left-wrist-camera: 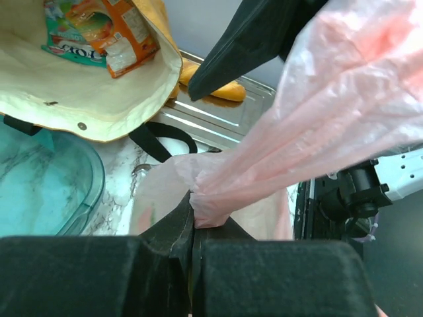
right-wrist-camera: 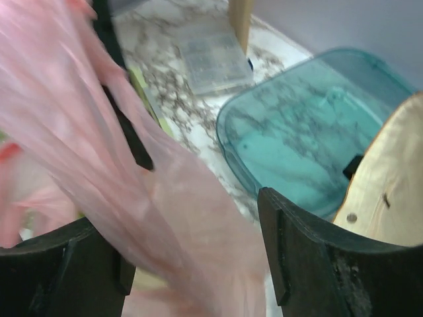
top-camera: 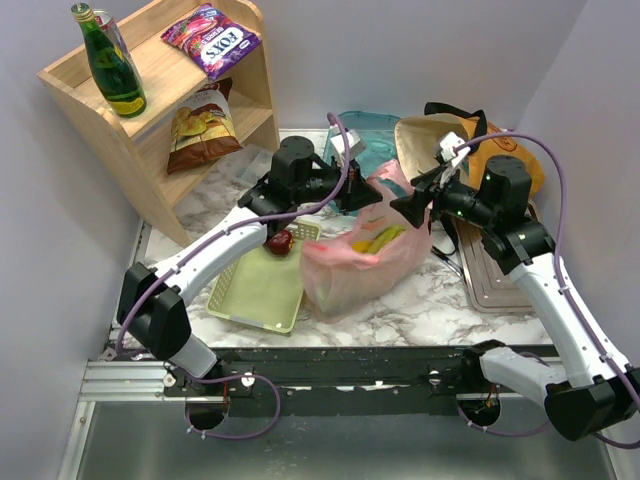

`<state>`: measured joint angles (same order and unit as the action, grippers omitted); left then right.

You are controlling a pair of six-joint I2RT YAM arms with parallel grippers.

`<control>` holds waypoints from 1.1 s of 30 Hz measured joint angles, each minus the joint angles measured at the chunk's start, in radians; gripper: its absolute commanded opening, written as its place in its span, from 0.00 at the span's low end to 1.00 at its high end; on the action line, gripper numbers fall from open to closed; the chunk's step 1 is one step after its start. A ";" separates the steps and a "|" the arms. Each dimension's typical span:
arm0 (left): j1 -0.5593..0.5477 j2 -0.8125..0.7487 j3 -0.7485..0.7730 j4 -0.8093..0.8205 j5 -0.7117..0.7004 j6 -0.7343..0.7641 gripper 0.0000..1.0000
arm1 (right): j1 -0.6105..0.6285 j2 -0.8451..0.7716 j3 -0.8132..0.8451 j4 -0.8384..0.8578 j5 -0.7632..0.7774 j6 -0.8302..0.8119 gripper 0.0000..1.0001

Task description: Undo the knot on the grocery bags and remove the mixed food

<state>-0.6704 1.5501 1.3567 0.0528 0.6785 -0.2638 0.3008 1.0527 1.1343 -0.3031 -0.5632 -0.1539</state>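
The thin pink plastic bag (top-camera: 350,265) stands mid-table, its mouth gaping over yellow and green food (top-camera: 380,240). I can make out no tied knot. My left gripper (top-camera: 364,192) is shut on a bunched strip of the bag's top (left-wrist-camera: 210,210), pulled taut. My right gripper (top-camera: 410,207) is open at the bag's right rim, and a stretched sheet of pink plastic (right-wrist-camera: 165,218) runs between its fingers (right-wrist-camera: 310,254). The mustard tote (top-camera: 470,140) lies at the back right, with orange and teal snack packets (left-wrist-camera: 106,30) inside it.
A green basket (top-camera: 262,290) holding a dark red fruit (top-camera: 280,242) sits left of the bag. A teal lid (top-camera: 365,130) lies behind it. A metal tray (top-camera: 490,275) at right holds a yellow-orange item (left-wrist-camera: 221,91). A wooden shelf (top-camera: 150,100) stands at the back left.
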 measured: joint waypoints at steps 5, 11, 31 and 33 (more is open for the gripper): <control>0.000 -0.041 -0.004 -0.021 -0.038 0.002 0.00 | 0.000 0.031 -0.032 -0.064 0.107 0.007 0.55; 0.023 -0.055 -0.007 -0.050 -0.059 0.015 0.00 | 0.000 0.051 -0.044 -0.211 0.238 -0.034 0.25; 0.143 0.241 0.375 -0.499 -0.207 0.198 0.38 | 0.006 -0.014 -0.080 -0.303 0.265 -0.188 0.16; 0.158 0.245 0.419 -0.561 -0.198 0.245 0.55 | 0.006 0.012 -0.069 -0.296 0.255 -0.187 0.17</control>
<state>-0.5125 1.7947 1.7760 -0.5079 0.4808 -0.0193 0.3065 1.0649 1.0657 -0.5991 -0.3080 -0.3412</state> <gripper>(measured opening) 0.255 0.148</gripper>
